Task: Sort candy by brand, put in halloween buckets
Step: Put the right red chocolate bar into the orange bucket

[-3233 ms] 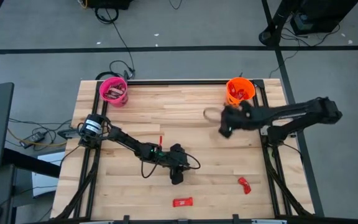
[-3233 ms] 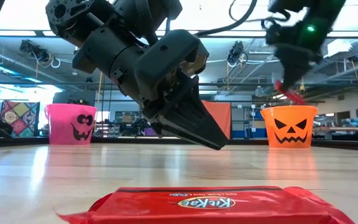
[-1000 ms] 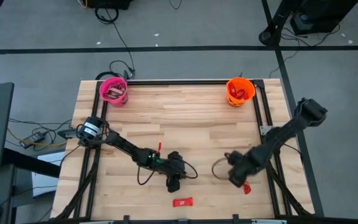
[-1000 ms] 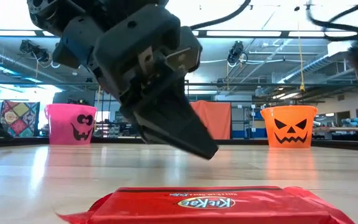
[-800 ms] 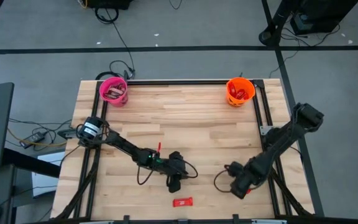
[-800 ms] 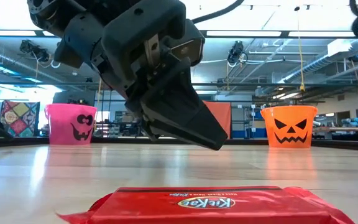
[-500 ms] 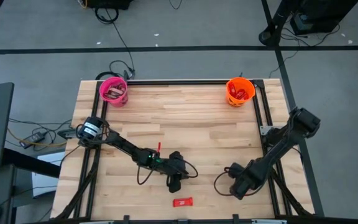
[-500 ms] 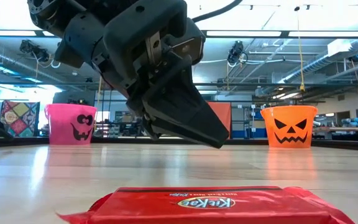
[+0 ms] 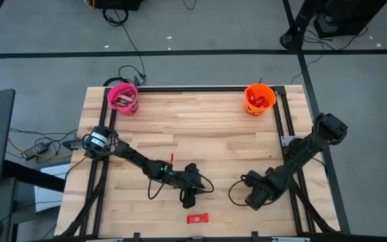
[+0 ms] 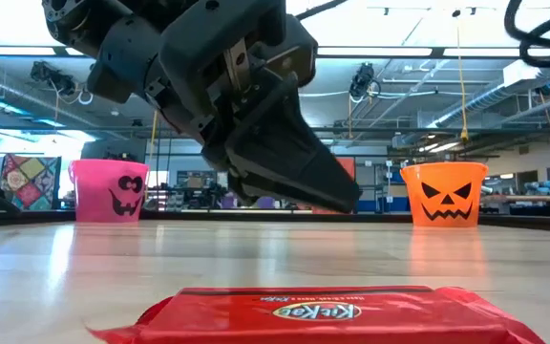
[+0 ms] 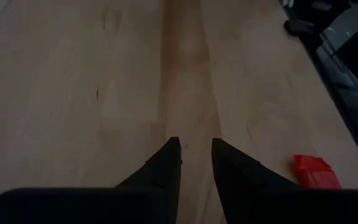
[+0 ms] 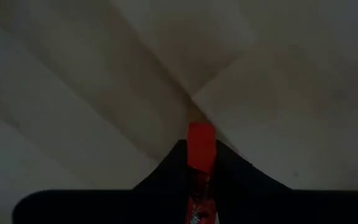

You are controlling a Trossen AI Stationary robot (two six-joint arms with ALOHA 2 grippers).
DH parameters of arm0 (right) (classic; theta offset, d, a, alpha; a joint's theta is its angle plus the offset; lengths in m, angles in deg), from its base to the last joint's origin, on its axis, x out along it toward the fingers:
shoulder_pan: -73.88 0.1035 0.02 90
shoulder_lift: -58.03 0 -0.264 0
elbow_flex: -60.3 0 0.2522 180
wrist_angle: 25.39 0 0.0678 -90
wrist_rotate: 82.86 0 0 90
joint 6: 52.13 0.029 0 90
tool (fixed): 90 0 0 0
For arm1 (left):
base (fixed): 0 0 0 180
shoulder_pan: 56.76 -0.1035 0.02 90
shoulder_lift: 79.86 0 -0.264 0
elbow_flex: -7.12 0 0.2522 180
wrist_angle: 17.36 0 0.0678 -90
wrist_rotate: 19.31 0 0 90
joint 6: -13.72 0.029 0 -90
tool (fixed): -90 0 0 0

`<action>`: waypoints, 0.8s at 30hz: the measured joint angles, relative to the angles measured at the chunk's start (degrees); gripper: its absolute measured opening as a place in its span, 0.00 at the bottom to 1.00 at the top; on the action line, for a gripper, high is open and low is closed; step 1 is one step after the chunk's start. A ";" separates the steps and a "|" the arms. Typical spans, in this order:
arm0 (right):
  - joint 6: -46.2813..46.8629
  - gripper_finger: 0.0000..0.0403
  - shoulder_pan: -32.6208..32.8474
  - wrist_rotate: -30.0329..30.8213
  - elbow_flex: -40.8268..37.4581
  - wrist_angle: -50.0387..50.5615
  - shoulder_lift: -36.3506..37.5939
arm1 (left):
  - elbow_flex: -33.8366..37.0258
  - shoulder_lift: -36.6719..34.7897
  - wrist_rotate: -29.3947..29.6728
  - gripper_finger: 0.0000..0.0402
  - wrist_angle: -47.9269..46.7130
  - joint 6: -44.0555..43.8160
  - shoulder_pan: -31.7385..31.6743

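One red wrapped candy bar [image 9: 196, 218] lies flat near the table's near edge; in the low view the same bar [image 10: 323, 313] fills the foreground. My left gripper [image 9: 189, 197] hovers just beyond it, fingers a narrow gap apart [image 11: 195, 149], touching nothing. My right gripper [image 9: 255, 199] is low near the table's right near corner, shut on a second red candy [image 12: 201, 140] that the gripper hides in the high view. The pink bucket [image 9: 122, 99] and the orange bucket [image 9: 259, 99] stand at the far corners, both holding candy. My right gripper [image 12: 201, 155] pinches the red candy between its two fingers, which lie along its length. One end of the wrapper [image 12: 201, 134] sticks out past the fingertips, close over the wood. Whether the candy rests on the table or is lifted, I cannot tell.
Bare wooden tabletop [image 9: 200, 134] stretches between the arms and the buckets. A dark metal frame [image 9: 291, 144] runs along the table's right edge beside the right arm. The left arm's cable [image 9: 154, 191] loops on the wood behind its gripper.
My right gripper has moved toward the near edge and come down over the red candy by the right edge, which it now covers in the high view. My left gripper has stayed in place and tipped its fingertips up a little.
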State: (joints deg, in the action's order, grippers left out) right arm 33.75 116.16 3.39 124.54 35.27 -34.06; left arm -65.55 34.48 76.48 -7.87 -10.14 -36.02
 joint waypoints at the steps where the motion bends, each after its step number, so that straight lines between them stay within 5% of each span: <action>1: -0.99 0.13 -0.80 -0.01 -0.02 0.51 0.28 | 0.00 0.00 0.00 0.23 0.53 0.63 -0.01; 9: -14.93 0.18 -12.40 12.99 -0.02 3.07 6.01 | 0.00 0.00 0.14 0.23 4.45 5.87 -0.01; 24: -44.64 0.15 -49.93 37.14 0.04 5.09 26.56 | 0.00 -0.04 3.36 0.23 7.63 13.83 0.59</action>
State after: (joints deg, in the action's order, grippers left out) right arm -10.89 66.24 40.53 124.58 40.36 -7.50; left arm -65.55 34.44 79.84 -0.24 3.70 -35.43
